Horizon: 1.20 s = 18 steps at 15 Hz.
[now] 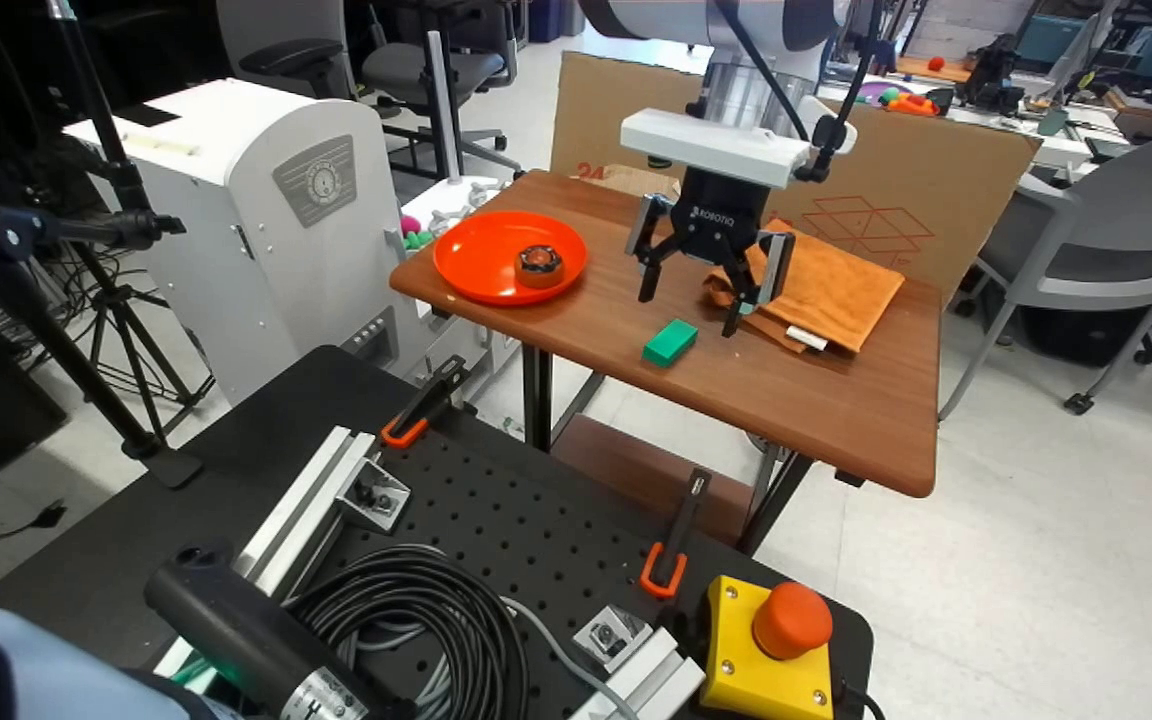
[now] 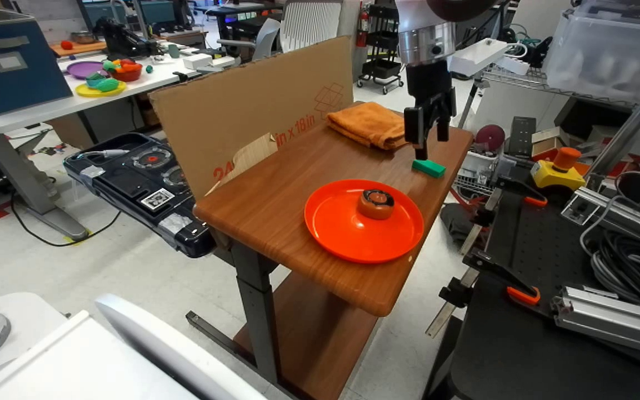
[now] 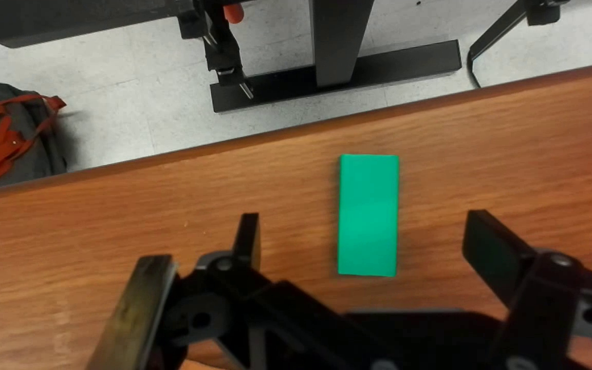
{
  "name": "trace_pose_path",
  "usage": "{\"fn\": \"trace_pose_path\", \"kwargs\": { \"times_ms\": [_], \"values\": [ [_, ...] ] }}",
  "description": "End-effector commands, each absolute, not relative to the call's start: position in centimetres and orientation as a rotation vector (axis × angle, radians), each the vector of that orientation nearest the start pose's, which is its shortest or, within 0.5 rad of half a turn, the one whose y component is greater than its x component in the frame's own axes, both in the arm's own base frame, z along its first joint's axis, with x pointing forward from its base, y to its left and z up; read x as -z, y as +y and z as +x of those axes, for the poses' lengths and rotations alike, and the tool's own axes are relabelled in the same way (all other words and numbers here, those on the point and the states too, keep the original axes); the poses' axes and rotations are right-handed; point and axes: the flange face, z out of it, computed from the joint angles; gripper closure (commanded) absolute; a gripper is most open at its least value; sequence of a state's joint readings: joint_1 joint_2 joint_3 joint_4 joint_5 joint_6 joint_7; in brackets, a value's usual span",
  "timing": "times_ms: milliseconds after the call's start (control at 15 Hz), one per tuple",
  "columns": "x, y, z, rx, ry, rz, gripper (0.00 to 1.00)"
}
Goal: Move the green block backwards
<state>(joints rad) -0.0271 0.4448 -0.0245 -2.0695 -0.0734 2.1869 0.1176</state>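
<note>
The green block (image 1: pixel 671 343) lies flat on the brown wooden table (image 1: pixel 816 400), close to the table's long edge. It shows in both exterior views (image 2: pixel 429 168). In the wrist view the green block (image 3: pixel 369 216) lies lengthwise up the picture, with its upper end near the table edge. My gripper (image 1: pixel 692 303) is open and empty, with its fingers pointing down above the table near the block. In the wrist view the two fingertips (image 3: pixel 361 222) are wide apart, one to each side of the block's lower half, and apart from it.
An orange plate (image 2: pixel 348 241) holding a round brown object (image 2: pixel 376 204) stands at one end of the table. A folded orange cloth (image 1: pixel 841 285) with a small white object (image 1: pixel 806 338) lies beside the gripper. A cardboard sheet (image 1: pixel 896 190) stands along the table's far long side.
</note>
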Motion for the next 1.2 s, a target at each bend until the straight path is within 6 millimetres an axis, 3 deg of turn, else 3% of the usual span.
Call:
{"fn": "trace_pose_path", "kwargs": {
  "times_ms": [0,200,267,467,867,1133],
  "values": [
    [-17.2,-2.7,56.4,-0.559,0.195,-3.182,0.0],
    [-15.4,-2.2,56.5,-0.595,0.18,-3.195,0.0],
    [-14.9,-2.1,56.6,-0.605,0.179,-3.199,0.23],
    [-14.2,-1.5,56.8,-0.625,0.171,-3.206,0.44],
    [-16.4,-1.1,57.5,-0.599,0.175,-3.188,0.86],
    [-20.0,1.0,59.5,-0.483,0.15,-3.191,0.86]
  ]
}}
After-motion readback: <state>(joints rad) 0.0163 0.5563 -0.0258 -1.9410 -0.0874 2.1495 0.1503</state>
